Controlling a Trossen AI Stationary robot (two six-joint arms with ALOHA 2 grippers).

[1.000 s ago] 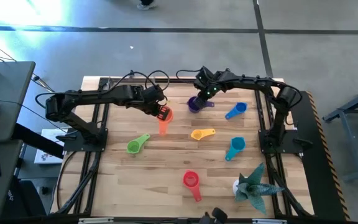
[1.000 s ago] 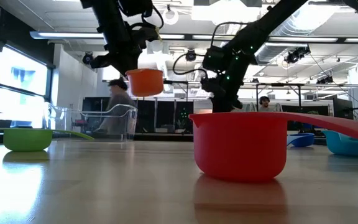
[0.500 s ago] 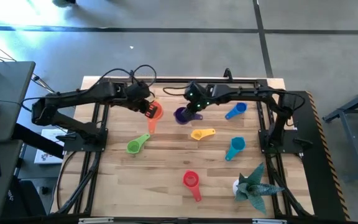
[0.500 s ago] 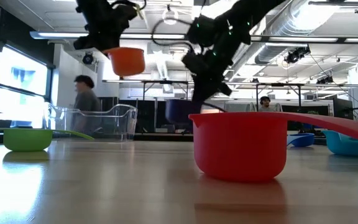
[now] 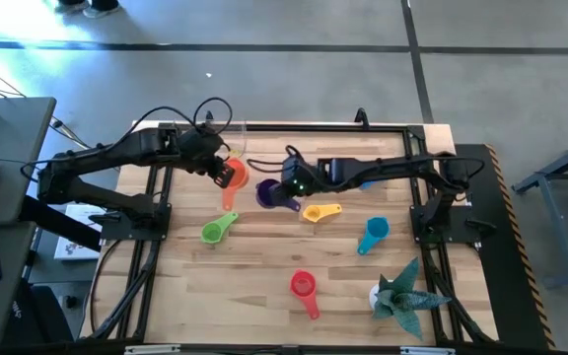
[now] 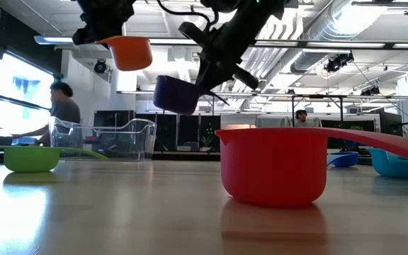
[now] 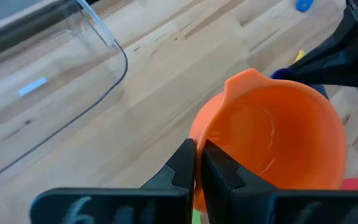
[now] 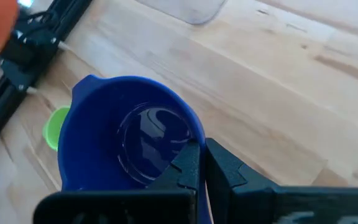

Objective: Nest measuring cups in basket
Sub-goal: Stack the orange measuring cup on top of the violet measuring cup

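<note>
Low and high views — person point(image 6: 61, 113) behind basket point(image 6: 105, 138)

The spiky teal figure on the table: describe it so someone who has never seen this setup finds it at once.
Start at the wooden table seen from above and go to the corner on the right arm's side, at the front edge away from the clear basket. There, past the red measuring cup, stands the spiky teal figure. It alone has pointed leaf-like spikes; everything else loose on the table is a smooth round cup with a flat handle.
</note>
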